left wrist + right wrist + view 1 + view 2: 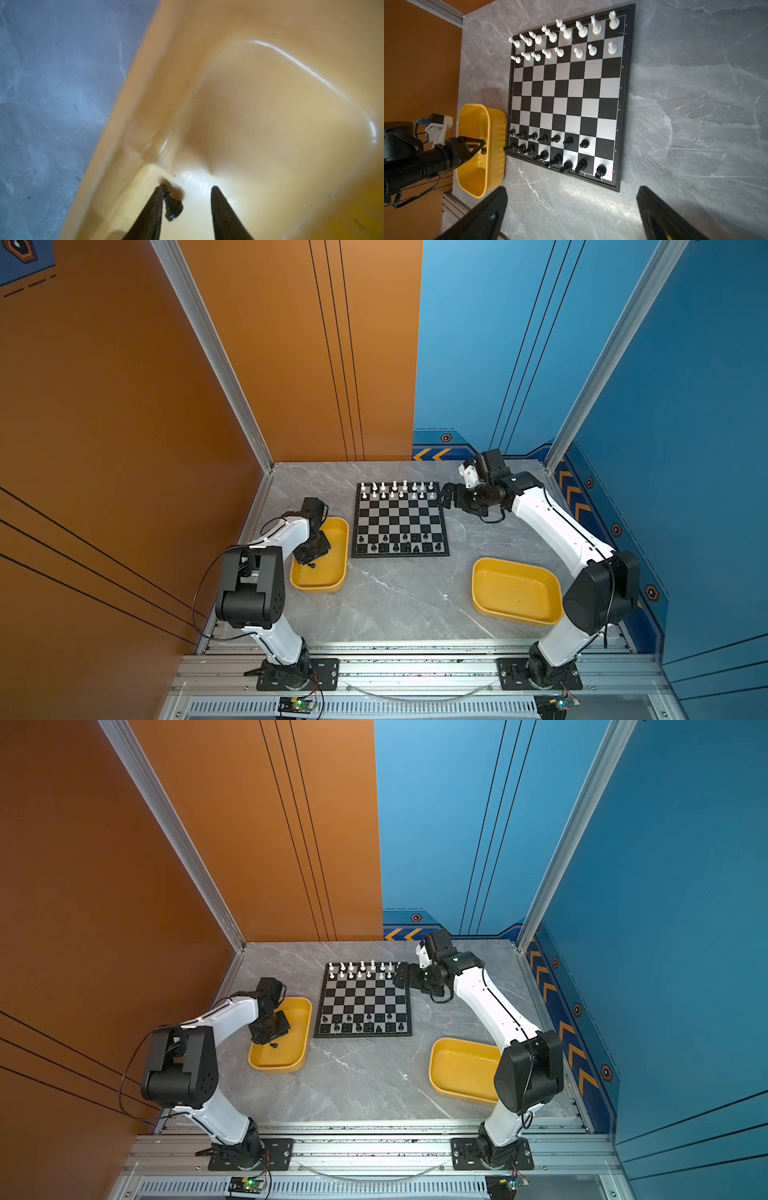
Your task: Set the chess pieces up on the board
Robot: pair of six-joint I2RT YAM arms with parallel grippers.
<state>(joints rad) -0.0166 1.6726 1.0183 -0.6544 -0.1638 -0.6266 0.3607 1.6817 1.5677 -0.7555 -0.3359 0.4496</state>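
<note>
The board (400,519) (364,999) (566,93) lies mid-table. White chess pieces (397,489) fill its two far rows and black ones (399,542) stand in its two near rows. My left gripper (309,562) (189,188) reaches down into the left yellow tray (332,580), jaws open. A black pawn (172,205) (312,566) lies tilted on the tray floor, clear of both fingers. My right gripper (444,495) (572,191) hovers wide open and empty beside the board's far right corner.
A second yellow tray (515,589) (461,1069) sits at the near right, nothing visible in it. The grey marble table (395,597) is walled by orange and blue panels, with an aluminium rail along the front edge.
</note>
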